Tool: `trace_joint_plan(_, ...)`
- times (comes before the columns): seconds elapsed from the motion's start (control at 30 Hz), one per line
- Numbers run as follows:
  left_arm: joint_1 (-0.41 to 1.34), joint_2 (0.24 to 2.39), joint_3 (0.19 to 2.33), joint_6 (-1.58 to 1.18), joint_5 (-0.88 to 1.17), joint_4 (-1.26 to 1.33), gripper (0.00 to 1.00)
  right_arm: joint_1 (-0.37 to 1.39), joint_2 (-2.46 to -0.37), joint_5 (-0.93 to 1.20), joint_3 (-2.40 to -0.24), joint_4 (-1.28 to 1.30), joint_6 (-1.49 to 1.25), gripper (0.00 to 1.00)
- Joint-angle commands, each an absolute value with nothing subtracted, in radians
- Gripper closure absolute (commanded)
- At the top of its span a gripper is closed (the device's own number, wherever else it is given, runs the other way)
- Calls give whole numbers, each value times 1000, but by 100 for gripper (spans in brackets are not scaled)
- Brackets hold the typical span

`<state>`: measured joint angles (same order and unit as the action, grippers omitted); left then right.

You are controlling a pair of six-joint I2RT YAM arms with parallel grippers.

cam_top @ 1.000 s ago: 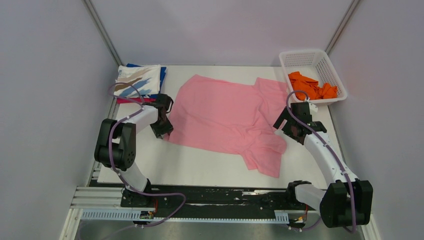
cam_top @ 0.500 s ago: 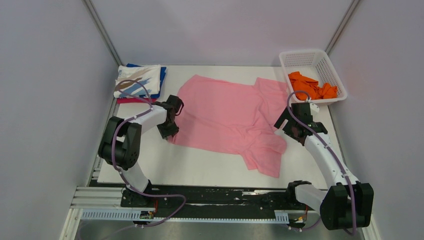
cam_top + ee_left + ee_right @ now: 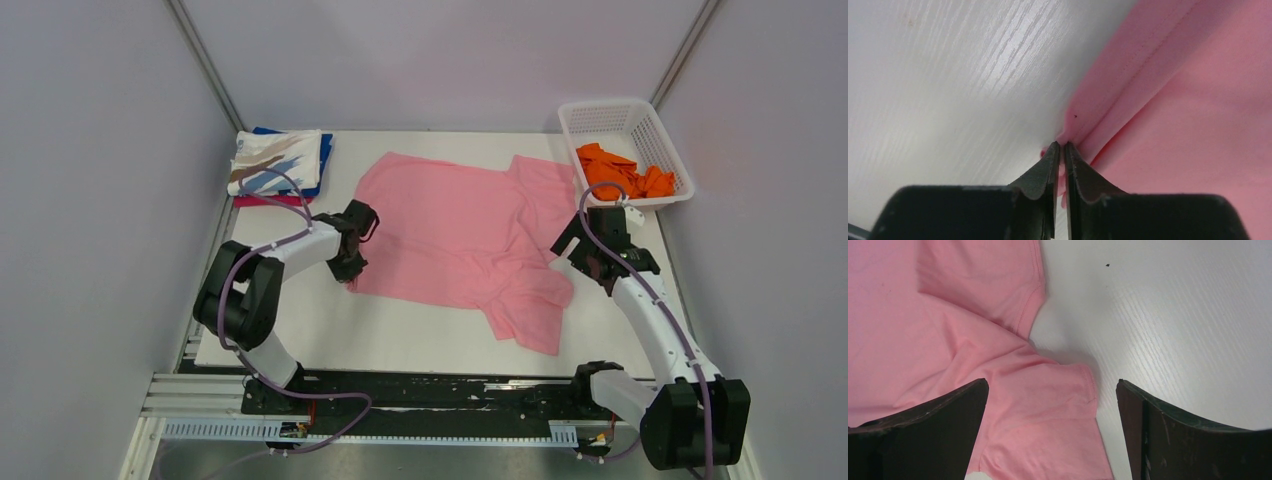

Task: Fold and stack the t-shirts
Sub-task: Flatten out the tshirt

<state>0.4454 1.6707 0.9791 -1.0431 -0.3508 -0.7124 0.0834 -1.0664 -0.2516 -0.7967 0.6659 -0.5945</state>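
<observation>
Basket [image 3: 660,130], white lattice, far right corner of table [image 3: 400,340]: holds 1 crumpled orange t-shirt [image 3: 625,175], heaped at its near end. Far left corner: stack of 3 folded shirts, streaked white t-shirt [image 3: 278,160] on top, blue t-shirt [image 3: 325,150] under it, magenta t-shirt [image 3: 262,201] showing at the near edge. Pink t-shirt [image 3: 460,235] lies spread flat mid-table, 1 sleeve toward the near right. Left gripper [image 3: 1061,145]: jaws nearly together, pinching the hem at the shirt's near left corner, with cloth visible between the fingers. Right gripper [image 3: 1052,382]: jaws wide, nothing held, above the sleeve edge on the shirt's right side. Versus 1 s ago: left gripper has moved right onto the hem corner and narrowed. Right gripper is nearly unmoved. Pink t-shirt's near left corner has shifted slightly right and nearer; other shirts and basket are unchanged.
</observation>
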Motion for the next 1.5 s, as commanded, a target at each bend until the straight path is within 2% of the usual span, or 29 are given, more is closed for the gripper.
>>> trace_joint_plan(0.0, 463, 1727, 874, -1097, -209, -702, 97, 77, -1033, -253, -782, 628, -615, 0)
trace_joint_plan(0.07, 463, 1704, 867, -1096, -222, -706, 100, 76, -1026, -254, -779, 627, -615, 0)
trace_joint_plan(0.33, 462, 1480, 894, -1041, -417, -805, 100, 77, -1019, -210, -783, 634, -576, 0)
trace_joint_plan(0.53, 446, 1342, 893, -996, -534, -828, 100, 87, -1055, -170, -821, 782, -628, 0)
trace_joint_plan(0.8, 295, 1328, 832, -902, -504, -668, 100, 211, -1094, -134, -813, 981, -792, 4)
trace_joint_plan(0.93, 172, 1379, 831, -862, -453, -535, 100, 312, -1148, -144, -828, 1045, -842, 6)
trace_joint_plan(1.07, 142, 1408, 869, -835, -451, -491, 100, 441, -1201, -153, -844, 1127, -921, 8)
trace_joint_plan(1.2, 141, 1401, 870, -827, -444, -490, 100, 537, -1224, -105, -815, 1173, -1006, 15)
trace_joint_plan(1.37, 141, 1372, 840, -827, -413, -492, 100, 597, -1230, 20, -733, 1087, -1037, 36)
trace_joint_plan(1.47, 141, 1352, 827, -828, -413, -509, 100, 610, -1229, 28, -684, 1075, -1060, 44)
